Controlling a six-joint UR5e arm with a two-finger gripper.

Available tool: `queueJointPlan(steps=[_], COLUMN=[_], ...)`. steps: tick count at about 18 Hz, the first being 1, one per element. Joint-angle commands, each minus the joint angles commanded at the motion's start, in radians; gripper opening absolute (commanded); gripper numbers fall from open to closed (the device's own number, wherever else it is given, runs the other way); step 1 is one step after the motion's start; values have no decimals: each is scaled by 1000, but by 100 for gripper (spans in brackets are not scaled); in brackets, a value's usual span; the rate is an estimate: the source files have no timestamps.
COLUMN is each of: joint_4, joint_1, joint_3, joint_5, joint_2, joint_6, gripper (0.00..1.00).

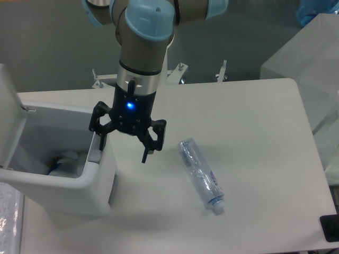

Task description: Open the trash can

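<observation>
The white boxy trash can (98, 188) stands at the table's left edge. Its lid (9, 114) stands raised at the left, and the inside shows some waste at the bottom. My gripper (123, 150) hangs over the can's right rim with its black fingers spread open and nothing between them. One finger (100, 140) is at the rim's inner edge, the other (145, 153) is outside the can over the table. The grey push-button is visible on the can's right rim.
A clear plastic bottle (200, 175) lies on its side on the white table (238, 116), right of the gripper. A translucent box (312, 63) stands at the right beyond the table edge. A dark object (330, 228) sits at the lower right corner.
</observation>
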Motion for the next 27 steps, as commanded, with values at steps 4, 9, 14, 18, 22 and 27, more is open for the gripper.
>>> queueJointPlan(steps=[4,9,14,18,22,27], joint_4=[-3,0,0,-2,0,3], joint_1=[74,173,268,321,350,345], joint_3=[-3,-14,-31,-48,-49,-61], joint_5=[0,9,101,175,216,230], joint_2=[-3,-47,-133,-164,-186,-193], joint_6=[113,346,642,866,992,997], gripper=[100,100,100,100,100,100])
